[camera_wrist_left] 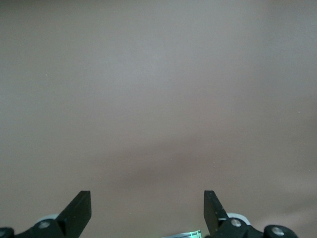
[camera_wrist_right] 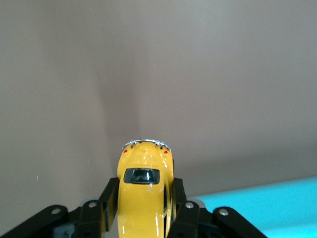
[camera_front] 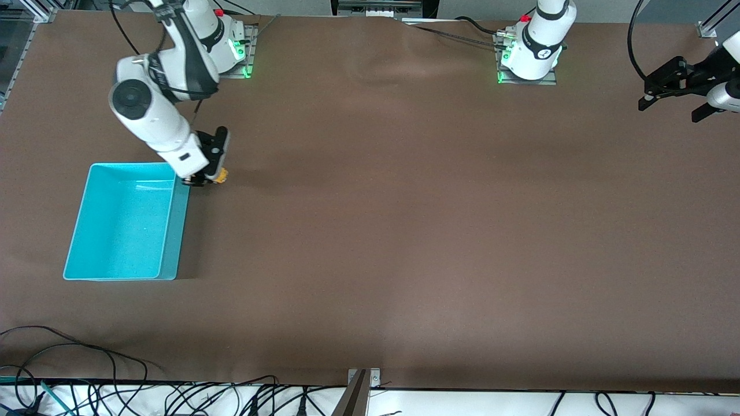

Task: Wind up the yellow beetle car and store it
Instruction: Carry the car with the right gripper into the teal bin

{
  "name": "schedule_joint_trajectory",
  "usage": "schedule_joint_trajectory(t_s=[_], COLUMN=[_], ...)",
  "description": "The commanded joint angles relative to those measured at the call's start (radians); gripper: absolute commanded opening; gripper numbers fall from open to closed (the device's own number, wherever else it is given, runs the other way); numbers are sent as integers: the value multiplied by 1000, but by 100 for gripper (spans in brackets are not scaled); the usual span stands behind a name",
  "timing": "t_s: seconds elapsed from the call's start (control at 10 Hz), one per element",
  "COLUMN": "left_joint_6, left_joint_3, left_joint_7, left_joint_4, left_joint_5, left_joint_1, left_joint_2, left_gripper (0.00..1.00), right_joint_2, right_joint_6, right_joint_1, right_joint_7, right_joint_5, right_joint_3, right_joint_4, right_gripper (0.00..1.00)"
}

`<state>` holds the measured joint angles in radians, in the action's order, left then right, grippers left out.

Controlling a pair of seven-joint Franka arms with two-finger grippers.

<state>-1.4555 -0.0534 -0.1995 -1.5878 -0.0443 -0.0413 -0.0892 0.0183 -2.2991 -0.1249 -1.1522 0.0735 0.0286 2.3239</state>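
The yellow beetle car is a glossy little thing, smooth rounded shell, dark tinted window on its curved back, a thin bright chrome bumper and two tiny red lamps at the end that pokes out from the grip. Its long axis runs straight out along the fingers, bumper end leading, so the body sits lengthwise between them. In the front view only a yellow-orange sliver of it shows, right at the corner of the bin nearest the right arm's base, well above the worktop; its wheels do not touch the surface.

The right gripper has its matt black jaws pressed in on both flanks of the car, holding it firmly.

Just beside it lies the turquoise bin, a rectangular plastic tub with thin, slightly flared walls and a faintly speckled floor, toward the right arm's end of the worktop.

The worktop is a flat, dull brown sheet with a few soft creases near the bases.

The left gripper waits up at the left arm's end, its black wedge-shaped jaws spread wide with nothing between them.
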Motion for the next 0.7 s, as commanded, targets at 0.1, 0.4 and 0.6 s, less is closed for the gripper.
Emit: schedule_joint_trajectory(t_s=[0.1,0.4,0.6], left_joint_6=[-6,-2,0], left_joint_3=[3,3,3], left_joint_7=[14,14,14], left_joint_4=[2,2,2], left_joint_5=[-11,-6,-6], left_joint_1=[4,3,1], left_joint_2=[-3,-3,-3], left_gripper=[100,100,100], right_joint_2=[-6,50,119], right_joint_6=[87,-9,-68], right_joint_1=[1,7,11], right_joint_7=[-23,-111,-144], right_joint_5=[9,8,-4], right_joint_3=[-195,-327,-349], right_joint_4=[-47,-46,-44], right_gripper=[0,0,0])
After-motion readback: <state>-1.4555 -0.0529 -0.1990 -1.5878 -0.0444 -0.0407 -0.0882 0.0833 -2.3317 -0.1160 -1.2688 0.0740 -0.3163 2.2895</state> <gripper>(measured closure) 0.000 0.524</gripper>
